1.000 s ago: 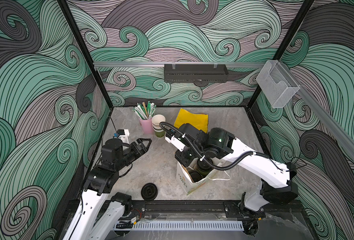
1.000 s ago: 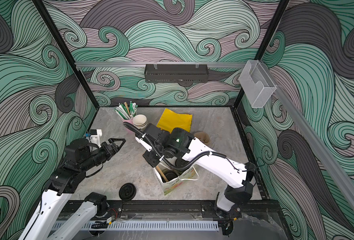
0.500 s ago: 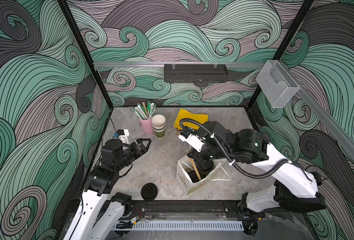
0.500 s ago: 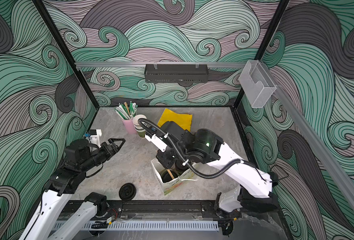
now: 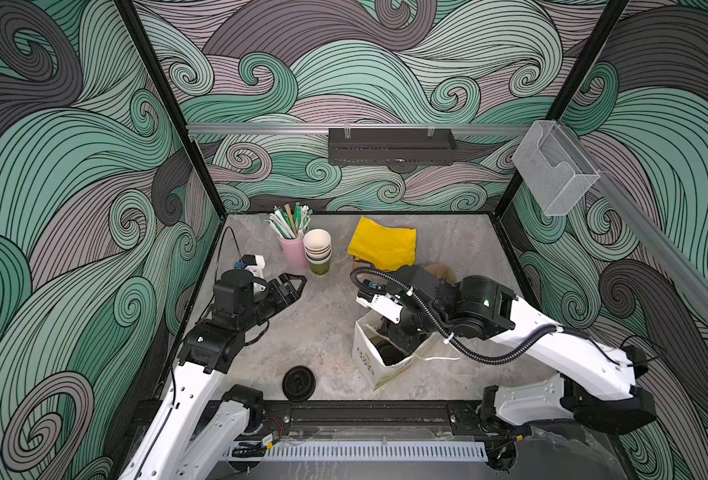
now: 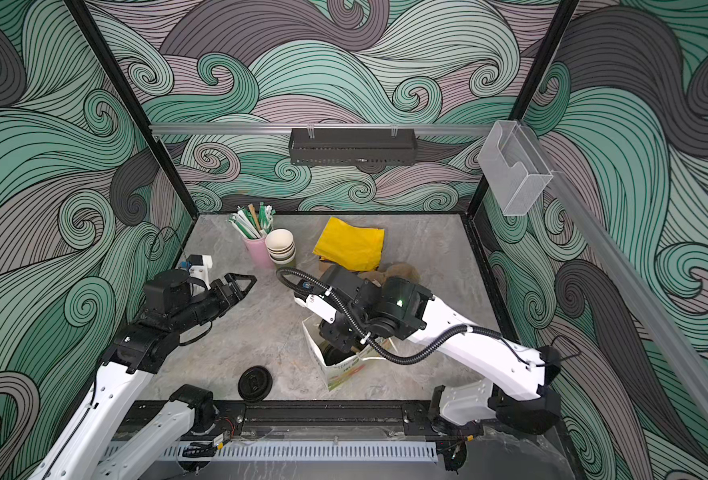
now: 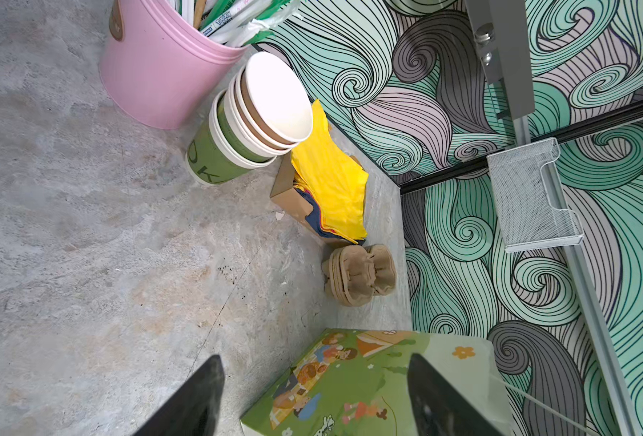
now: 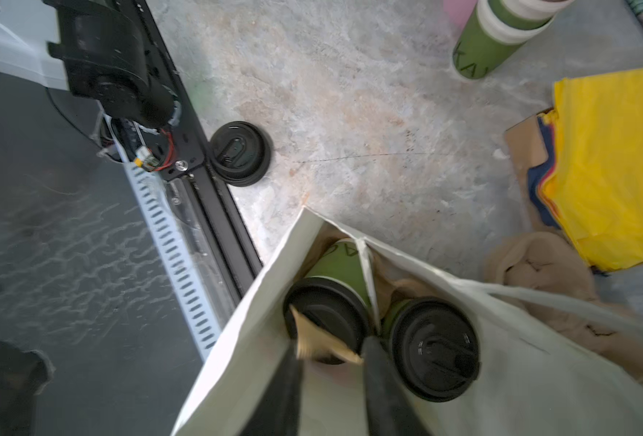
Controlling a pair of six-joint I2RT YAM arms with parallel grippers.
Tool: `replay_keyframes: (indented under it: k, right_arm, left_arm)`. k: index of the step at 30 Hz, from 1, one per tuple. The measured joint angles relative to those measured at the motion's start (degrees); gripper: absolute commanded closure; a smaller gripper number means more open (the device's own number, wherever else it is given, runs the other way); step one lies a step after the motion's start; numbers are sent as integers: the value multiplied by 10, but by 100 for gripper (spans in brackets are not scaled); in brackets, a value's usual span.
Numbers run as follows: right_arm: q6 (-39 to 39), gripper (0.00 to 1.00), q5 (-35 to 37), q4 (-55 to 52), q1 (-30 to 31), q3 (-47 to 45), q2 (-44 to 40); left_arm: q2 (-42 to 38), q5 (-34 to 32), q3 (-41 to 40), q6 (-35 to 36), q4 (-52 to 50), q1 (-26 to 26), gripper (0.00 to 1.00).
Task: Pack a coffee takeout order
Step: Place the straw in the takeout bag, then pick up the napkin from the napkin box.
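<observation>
Over the white paper bag (image 5: pixel 368 362) near the front of the grey counter (image 5: pixel 327 332), the right arm's wrist stays bent down as it was a second ago, but its elbow and forearm have swung out toward the right wall. The left arm has shifted slightly; the cups, the napkins and the loose lid have not moved. The right pincer (image 8: pixel 331 351) has its fingers parted at the bag's mouth, and a blurred tan strip shows in the gap between them. The left pincer (image 7: pixel 312 407) hangs wide apart above bare counter, holding nothing, pointing toward the bag. Inside the bag two olive-green cups stand upright side by side, long axes vertical, each closed by a round black lid facing up: one lid (image 8: pixel 323 313) nearer the pincer, the other lid (image 8: pixel 433 347) just beside it, with brown card showing around them. A loose black lid (image 5: pixel 299 383) lies flat, top up, by the front rail, well apart from the bag. Toward the back, a stack of nested green cups (image 5: pixel 318 253) stands mouth up and leans slightly, just beside a pink cup (image 5: pixel 294 249) filled with wrapped straws. Yellow napkins (image 5: pixel 385 245) lie flat on top of a pile with dark blue edges under them, resting on brown card. Brown pulp cup carriers (image 7: pixel 357 275) sit stacked between the napkins and the bag.
</observation>
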Motion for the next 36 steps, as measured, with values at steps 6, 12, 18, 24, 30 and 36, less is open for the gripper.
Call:
replay_keyframes:
  k: [6, 12, 18, 24, 30, 36]
  right_arm:
    - [6, 49, -37, 23, -21, 57, -23]
    - [59, 42, -35, 47, -186, 110, -77]
    - [150, 41, -40, 51, -367, 67, -71]
    - [256, 42, -103, 113, -507, -34, 10]
    - [320, 44, -169, 182, -548, -86, 72]
    - [314, 44, -207, 187, -586, -49, 80]
  left_arm:
    - [33, -15, 47, 23, -18, -27, 23]
    - [110, -97, 105, 37, -12, -161, 23]
    - [213, -197, 111, 8, 26, -256, 23]
    - [242, -261, 92, -35, 77, -264, 23]
    - [326, -273, 122, -65, 122, -264, 25]
    - [517, -268, 242, -108, 131, -264, 28]
